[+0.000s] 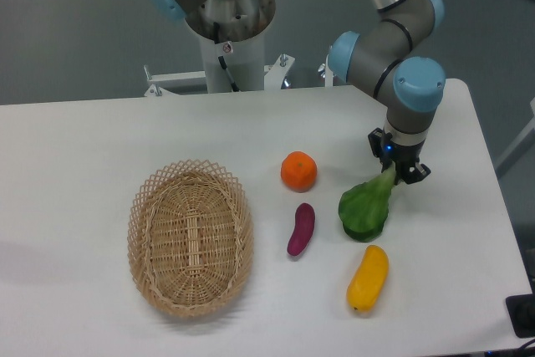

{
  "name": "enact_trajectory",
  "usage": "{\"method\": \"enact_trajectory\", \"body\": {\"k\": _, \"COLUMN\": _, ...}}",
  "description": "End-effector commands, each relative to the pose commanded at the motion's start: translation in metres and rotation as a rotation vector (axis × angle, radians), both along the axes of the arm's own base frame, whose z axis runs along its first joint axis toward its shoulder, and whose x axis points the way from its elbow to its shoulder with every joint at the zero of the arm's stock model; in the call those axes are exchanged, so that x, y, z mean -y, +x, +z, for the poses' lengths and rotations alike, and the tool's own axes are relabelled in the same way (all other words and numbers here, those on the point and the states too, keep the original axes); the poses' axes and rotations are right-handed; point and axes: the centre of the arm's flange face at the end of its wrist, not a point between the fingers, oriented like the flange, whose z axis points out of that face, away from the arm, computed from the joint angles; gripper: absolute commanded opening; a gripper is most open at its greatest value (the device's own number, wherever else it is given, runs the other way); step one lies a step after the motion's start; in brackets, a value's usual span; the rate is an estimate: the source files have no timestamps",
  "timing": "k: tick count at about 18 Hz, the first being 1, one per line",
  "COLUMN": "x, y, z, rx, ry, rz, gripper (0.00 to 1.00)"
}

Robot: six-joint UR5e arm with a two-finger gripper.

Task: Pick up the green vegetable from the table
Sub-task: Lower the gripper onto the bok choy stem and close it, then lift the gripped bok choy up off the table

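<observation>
From the fixed camera, the gripper (394,175) sits low near the right edge of the bench (84,140), its fingers apparently closed on the pale stalk end of the green vegetable (365,209). The leafy end looks to rest on the bench or barely above it; I cannot tell which. By my reading, the grasp is made and the lift remains.
</observation>
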Motion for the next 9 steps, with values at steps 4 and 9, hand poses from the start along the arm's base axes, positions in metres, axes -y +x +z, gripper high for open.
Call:
{"method": "enact_trajectory", "body": {"k": 4, "x": 0.004, "y": -0.009, "z": 0.025, "rx": -0.037, "ry": 0.023, "rz": 0.003, "gripper": 0.33}}
{"method": "enact_trajectory", "body": {"k": 9, "x": 0.000, "y": -0.020, "z": 0.070, "rx": -0.072, "ry": 0.151, "rz": 0.002, "gripper": 0.33}}
